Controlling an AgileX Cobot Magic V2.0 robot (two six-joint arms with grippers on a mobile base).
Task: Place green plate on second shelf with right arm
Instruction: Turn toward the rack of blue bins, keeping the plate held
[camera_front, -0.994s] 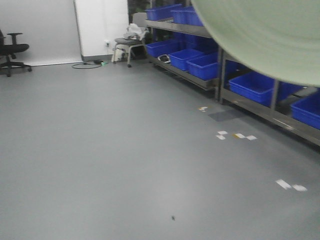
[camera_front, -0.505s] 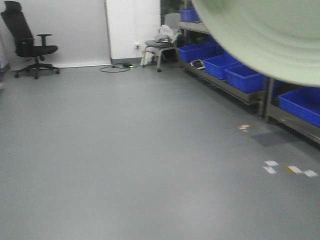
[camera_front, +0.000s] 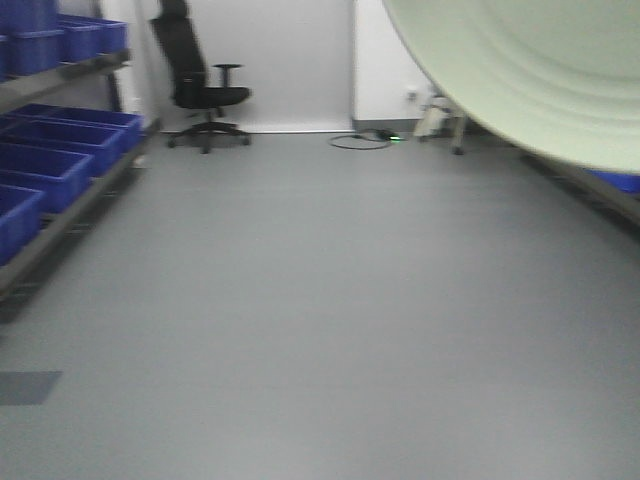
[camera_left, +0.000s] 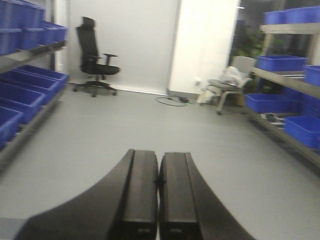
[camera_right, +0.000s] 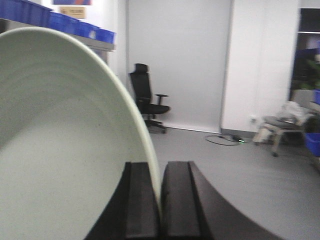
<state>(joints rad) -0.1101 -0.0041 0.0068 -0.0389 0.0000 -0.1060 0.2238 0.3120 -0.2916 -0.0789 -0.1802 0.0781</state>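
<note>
The green plate (camera_front: 540, 70), pale mint with a ringed underside, fills the top right of the front view, held up in the air. In the right wrist view the green plate (camera_right: 60, 140) stands on edge at the left, and my right gripper (camera_right: 159, 172) is shut on its rim, one black finger on each side. My left gripper (camera_left: 158, 162) is shut and empty, pointing down the aisle above the grey floor. Neither gripper shows in the front view.
A metal shelf rack with blue bins (camera_front: 40, 170) runs along the left. Another rack with blue bins (camera_left: 290, 95) runs along the right. A black office chair (camera_front: 200, 85), a grey chair (camera_left: 227, 85) and a floor cable (camera_front: 362, 140) stand by the far white wall.
The view has swung left: the right rack has slid toward the right edge, the office chair moved toward the middle, and a left rack has come in. The plate stays held at top right.
</note>
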